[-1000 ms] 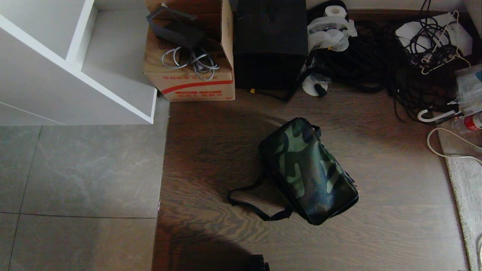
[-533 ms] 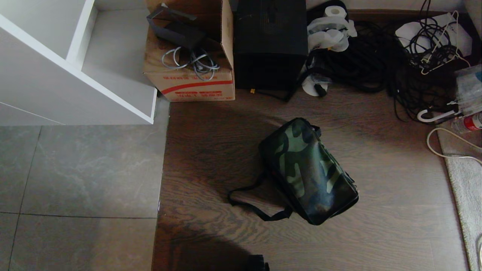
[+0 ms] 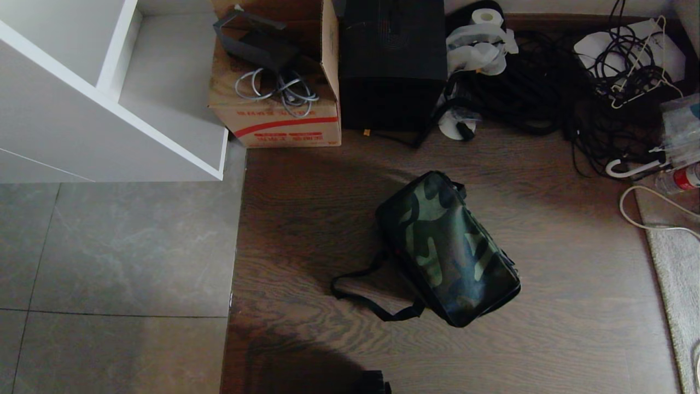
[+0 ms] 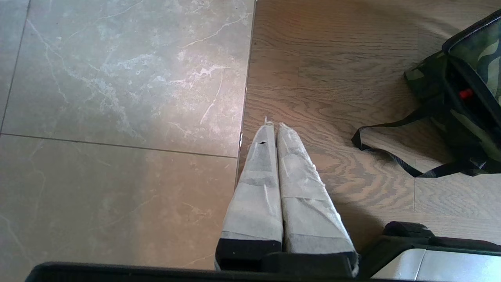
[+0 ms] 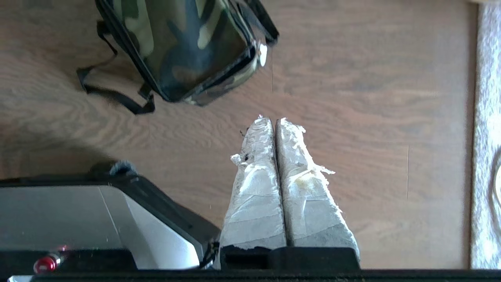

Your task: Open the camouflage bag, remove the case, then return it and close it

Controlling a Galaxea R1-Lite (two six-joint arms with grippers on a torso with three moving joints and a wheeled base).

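At the left, the corner is being taken up by a white shelf unit (image 3: 109, 93), with grey tile (image 3: 109, 251) being left bare in front of it. Beside the shelf, a cardboard box (image 3: 276, 117) holding cables is being flanked by a tall black box (image 3: 391, 60), and farther right the back edge is being crowded by a tangle of black cables (image 3: 547, 87) and a paper roll (image 3: 485, 16). The bag (image 3: 445, 249) is lying zipped on the wood floor (image 3: 306, 219), mid-scene, with its strap (image 3: 363, 298) being trailed toward the tile; the case is not being shown. Open wood is being left on every side of the bag, and the right edge is being bounded by a pale rug (image 3: 675, 273). The left gripper (image 4: 273, 124) is being held with its taped fingers pressed together above the tile-wood seam, apart from the strap. The right gripper (image 5: 273, 119) is likewise being held closed and empty, above bare wood near the bag's end.
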